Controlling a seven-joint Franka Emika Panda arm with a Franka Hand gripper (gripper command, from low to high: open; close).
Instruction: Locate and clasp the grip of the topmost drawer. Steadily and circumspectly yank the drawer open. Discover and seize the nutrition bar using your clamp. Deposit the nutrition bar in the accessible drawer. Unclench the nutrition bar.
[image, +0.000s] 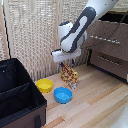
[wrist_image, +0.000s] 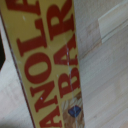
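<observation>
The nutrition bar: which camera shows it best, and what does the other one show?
The wrist view shows the nutrition bar best: it fills the picture, and parts of its red lettering can be read. The exterior view shows the bar small, standing on the wooden floor under the tool, beside the blue bowl.

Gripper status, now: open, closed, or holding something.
Gripper: open just above the nutrition bar, fingers not yet around it, above the floor.

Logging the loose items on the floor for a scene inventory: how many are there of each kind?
Bowls: 2, the yellow bowl and the blue bowl
Nutrition bars: 1, the nutrition bar, standing under the clamp
Black bins: 1, the black bin
Total: 4
</observation>
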